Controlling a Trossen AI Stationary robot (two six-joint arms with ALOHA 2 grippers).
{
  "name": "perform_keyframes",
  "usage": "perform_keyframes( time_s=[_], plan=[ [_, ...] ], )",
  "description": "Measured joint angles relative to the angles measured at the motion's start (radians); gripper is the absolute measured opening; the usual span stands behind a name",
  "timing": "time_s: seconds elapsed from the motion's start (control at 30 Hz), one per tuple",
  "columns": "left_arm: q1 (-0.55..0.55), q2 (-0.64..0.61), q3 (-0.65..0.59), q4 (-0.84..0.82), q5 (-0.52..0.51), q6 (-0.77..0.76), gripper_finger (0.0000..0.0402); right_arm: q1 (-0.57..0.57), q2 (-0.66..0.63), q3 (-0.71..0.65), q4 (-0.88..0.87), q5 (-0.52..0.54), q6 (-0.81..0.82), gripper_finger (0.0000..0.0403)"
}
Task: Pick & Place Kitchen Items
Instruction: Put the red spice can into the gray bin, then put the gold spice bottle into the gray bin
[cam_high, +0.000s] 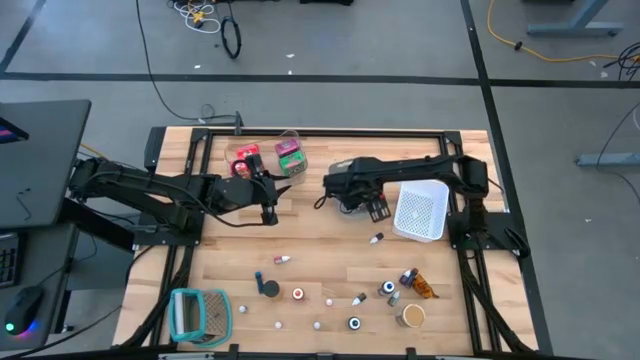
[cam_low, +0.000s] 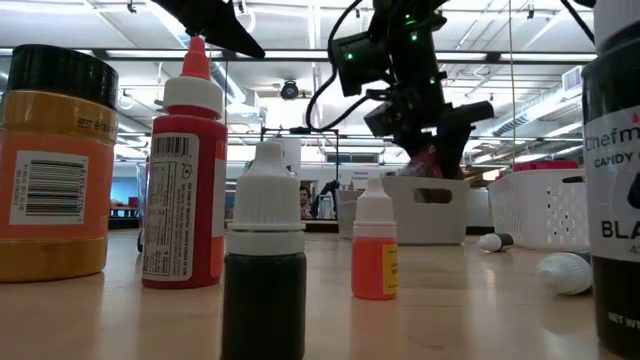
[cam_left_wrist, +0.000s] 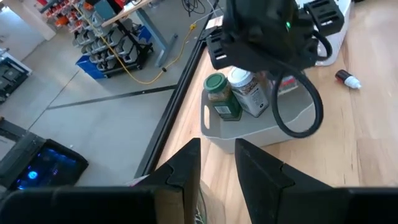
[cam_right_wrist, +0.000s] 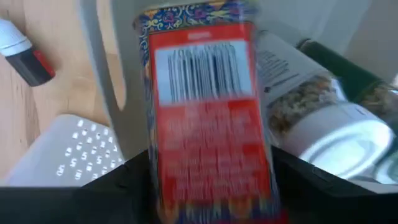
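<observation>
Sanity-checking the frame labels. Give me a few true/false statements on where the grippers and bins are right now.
1. The right gripper has a red packet with a barcode between its fingers, over the grey bin. True.
2. The grey bin is empty. False: it already holds a green-capped jar and a white-capped jar.
3. The white perforated bin sits on the right arm's side of the table. True.
4. The teal-and-white ribbed holder stands next to the white perforated bin. False: it is at the near left corner, far from it.
5. The left gripper is reaching into the white perforated bin. False: it is left of the table's centre, away from that bin.
</observation>
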Motion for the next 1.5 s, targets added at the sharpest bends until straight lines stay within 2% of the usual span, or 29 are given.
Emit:
perform_keyframes(
  time_s=[0.2,0.33,0.47,0.7,0.83,0.97,1.13,1.37,1.5],
  plan=[
    [0.0,0.0,0.0,-0.001,0.0,-0.008,0.0109,0.0,0.037,0.0,-0.012,0.005,-0.074,0.0271],
    [0.0,0.0,0.0,-0.009,0.0,-0.028,0.0109,0.002,0.034,0.0,-0.006,0.075,-0.071,0.0279],
    [0.0,0.0,0.0,-0.023,0.0,-0.05,0.0109,0.005,0.026,0.0,-0.036,0.122,0.063,0.0281],
    [0.0,0.0,0.0,-0.034,0.0,-0.097,0.0109,0.028,0.022,0.0,-0.117,-0.063,0.381,0.0281],
    [0.0,0.0,0.0,-0.034,0.001,-0.13,0.0109,0.063,0.001,-0.001,-0.155,-0.095,0.506,0.0281],
    [-0.014,0.0,0.0,-0.033,0.002,-0.145,0.0109,0.114,-0.067,-0.001,-0.138,-0.088,0.614,0.0281],
    [-0.045,0.0,0.0,-0.008,0.001,-0.152,0.0109,0.201,-0.181,0.0,-0.031,-0.057,0.804,0.0281],
    [-0.109,0.0,0.0,0.005,0.001,-0.157,0.0109,0.406,-0.307,0.0,0.068,0.075,0.999,0.0281],
    [-0.127,0.0,0.0,0.011,0.0,-0.157,0.0109,0.524,-0.336,0.0,0.068,0.089,1.093,0.0281]
  ],
)
